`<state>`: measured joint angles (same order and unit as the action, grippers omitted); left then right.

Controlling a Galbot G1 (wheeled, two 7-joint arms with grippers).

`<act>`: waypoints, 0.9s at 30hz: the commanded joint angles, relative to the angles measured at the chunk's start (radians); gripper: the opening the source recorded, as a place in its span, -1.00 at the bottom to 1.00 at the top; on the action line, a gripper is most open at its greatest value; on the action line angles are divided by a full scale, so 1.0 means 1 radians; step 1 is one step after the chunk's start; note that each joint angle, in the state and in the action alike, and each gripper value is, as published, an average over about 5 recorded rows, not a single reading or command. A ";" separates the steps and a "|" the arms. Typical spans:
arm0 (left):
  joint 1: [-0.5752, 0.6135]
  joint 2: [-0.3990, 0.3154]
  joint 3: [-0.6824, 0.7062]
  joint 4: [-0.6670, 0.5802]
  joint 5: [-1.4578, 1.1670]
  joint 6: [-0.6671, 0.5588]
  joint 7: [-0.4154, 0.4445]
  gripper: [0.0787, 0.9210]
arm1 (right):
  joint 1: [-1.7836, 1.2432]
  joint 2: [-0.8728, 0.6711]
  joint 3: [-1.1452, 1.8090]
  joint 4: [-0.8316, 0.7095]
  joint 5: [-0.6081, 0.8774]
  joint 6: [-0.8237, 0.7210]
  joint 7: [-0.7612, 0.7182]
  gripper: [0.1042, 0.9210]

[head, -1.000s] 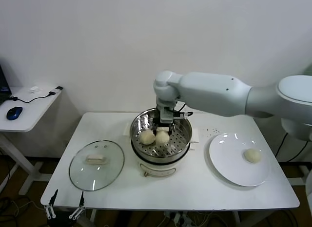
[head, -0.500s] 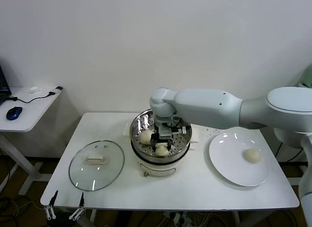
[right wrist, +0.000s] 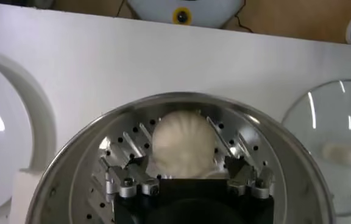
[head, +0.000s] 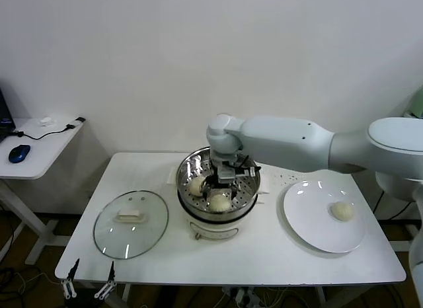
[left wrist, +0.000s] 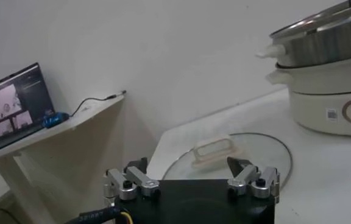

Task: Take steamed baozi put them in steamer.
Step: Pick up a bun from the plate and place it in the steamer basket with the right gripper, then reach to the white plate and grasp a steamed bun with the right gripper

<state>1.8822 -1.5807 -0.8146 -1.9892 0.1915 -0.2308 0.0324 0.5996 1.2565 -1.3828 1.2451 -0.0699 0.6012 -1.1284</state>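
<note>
Nearest the robot, the left gripper (head: 88, 286) is parked low at the front edge of the desk (head: 264, 262), jaws spread wide with nothing in them; it's just waiting. A bit further in, the glass lid (head: 130, 223) lies flat on the desk on the left, and the white plate (head: 310, 222) sits on the right with one baozi (head: 342, 211) on it.

Middle of the desk is the steamer (head: 250, 184) on its cream base. The right gripper (right wrist: 186, 178) is down inside the basket, and in the right wrist view its jaws are parted on either side of a bun (right wrist: 183, 143) that sits on the perforated floor. Looks released to me, not pinched. From the head view there are two buns in the basket, one at the front (head: 219, 202) and one toward the left wall (head: 197, 185). Can't tell if another is hidden under the arm.

So I'd call this the drop-off step. Next up, I reckon: lift straight up out of the basket without nudging either bun, then swing over to the plate for the one waiting there.
</note>
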 commanded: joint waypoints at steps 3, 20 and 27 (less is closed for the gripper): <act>-0.001 0.009 0.005 -0.008 0.000 -0.001 0.001 0.77 | 0.233 -0.209 -0.219 -0.048 0.422 -0.383 0.147 0.76; -0.007 0.010 0.029 -0.009 0.021 0.002 0.003 0.77 | -0.046 -0.702 -0.040 -0.134 0.354 -0.754 0.010 0.76; -0.002 0.007 0.028 -0.009 0.034 0.003 0.003 0.77 | -0.305 -0.740 0.243 -0.227 0.141 -0.686 -0.005 0.76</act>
<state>1.8792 -1.5712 -0.7871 -1.9988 0.2161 -0.2293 0.0348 0.5815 0.6749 -1.4182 1.1161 0.2759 -0.0491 -1.1055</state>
